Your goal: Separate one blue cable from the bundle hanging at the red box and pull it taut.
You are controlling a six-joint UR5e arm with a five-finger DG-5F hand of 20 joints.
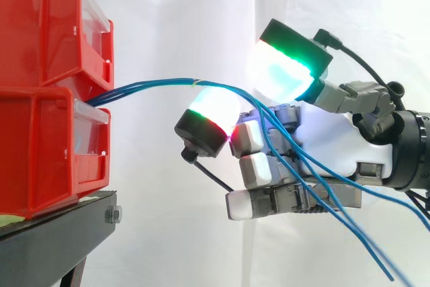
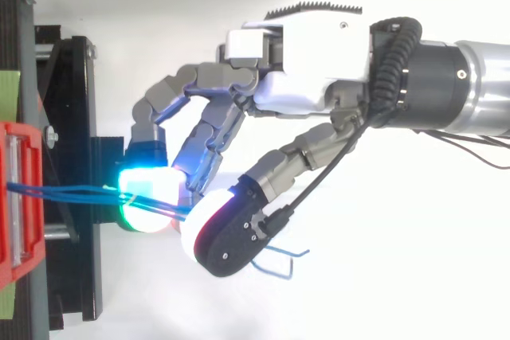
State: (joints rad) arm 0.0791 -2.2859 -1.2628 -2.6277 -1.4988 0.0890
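Two red bins stacked at left in side view: top bin (image 1: 40,25) on low bin (image 1: 40,146), both w/ clear front lips. They sit on a black stand (image 1: 60,233), w/ a bolt (image 1: 113,215) at its front corner and a green strip (image 1: 10,220) under the low bin. White curtain (image 1: 168,18) behind everything. Top view: ground under the hand is plain white, stand dark at left.

Cables (image 1: 154,85): thin blue bundle coming out btwn the two bins, running right in a shallow arch, not taut, to the hand. Past it they fan out and hang down to lower right. Top view has the cables (image 2: 72,191) going near-straight from the red bin edge to the pads, w/ loose ends poking out below the hand.

Hand (image 1: 329,139) comes in from right, well clear of the bins. Fingers curled. Two glowing pads, a green-cyan one (image 1: 282,72) above and a white one (image 1: 213,109) w/ a red-green rim below, stand apart on either side of the cables, not yet nipping the bundle btwn them. In top view the cyan pad (image 2: 147,185) is just beside the white pad (image 2: 195,224), w/ the cables crossing btwn. Other fingers folded under the palm, holding nothing.
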